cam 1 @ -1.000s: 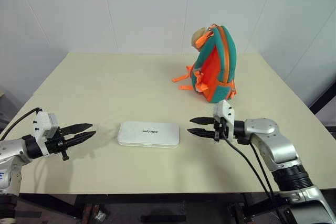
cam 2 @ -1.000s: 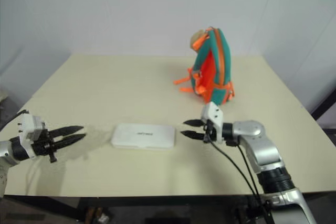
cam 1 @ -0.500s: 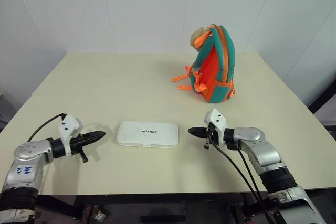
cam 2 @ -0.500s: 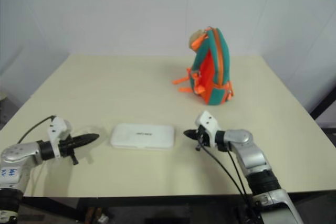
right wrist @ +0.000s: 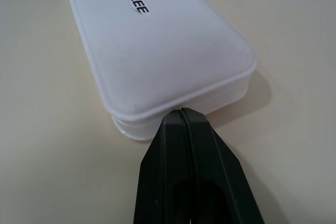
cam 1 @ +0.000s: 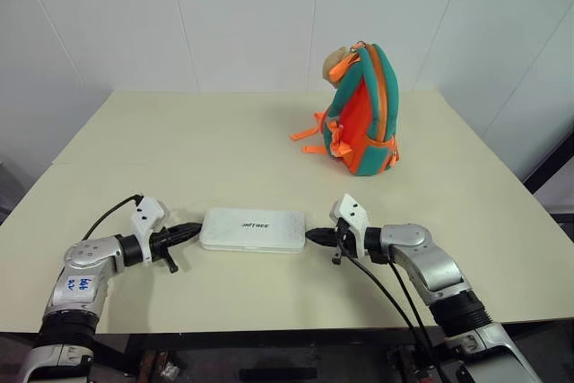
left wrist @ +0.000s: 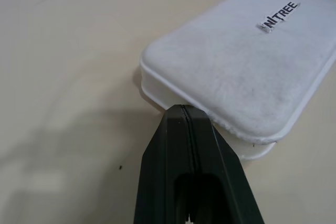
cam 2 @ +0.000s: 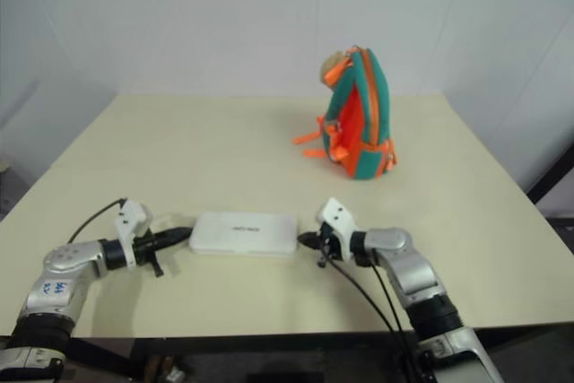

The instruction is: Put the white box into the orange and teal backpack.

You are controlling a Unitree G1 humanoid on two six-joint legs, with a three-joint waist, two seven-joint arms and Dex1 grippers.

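Left eye view: white box [cam 1: 253, 229] lies flat on the table [cam 1: 179, 150], lettering up, nothing lifting it. Left gripper [cam 1: 192, 230] sits at the box's left short end, fingers pressed together, tip right at the box edge. Right gripper [cam 1: 314, 237] sits at the opposite short end, fingers also together, tip at that edge. Backpack [cam 1: 360, 109] stands upright well behind the box, toward its right end.

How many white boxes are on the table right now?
1. The white box lies flat near the table's front edge, between the left tool and right tool. None appear hidden.
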